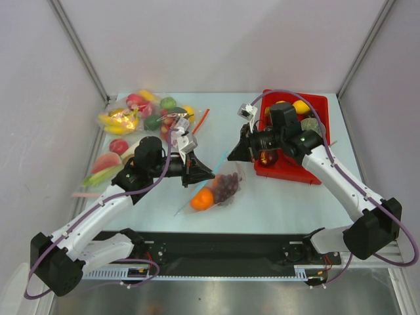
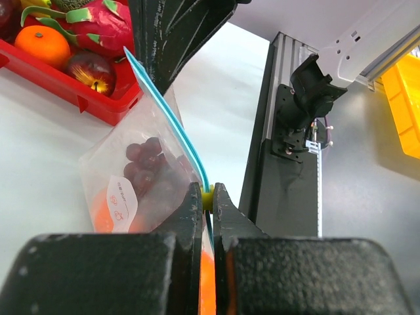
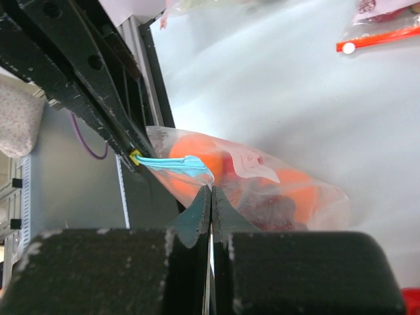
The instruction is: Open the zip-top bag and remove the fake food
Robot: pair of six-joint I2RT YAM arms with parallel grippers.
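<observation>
The zip-top bag lies mid-table between both grippers, its blue-green zip strip raised. Inside are an orange fruit, dark purple grapes and something red. My left gripper is shut on the yellow zip slider partway along the strip; in its wrist view the jaws pinch it. My right gripper is shut on the bag's clear edge just under the strip; its closed tips touch the bag.
A red tray with an orange, an apple and a dragon fruit stands at the right, close behind my right gripper. Several other bags of fruit and bananas lie at the back left. A red zip strip lies beyond.
</observation>
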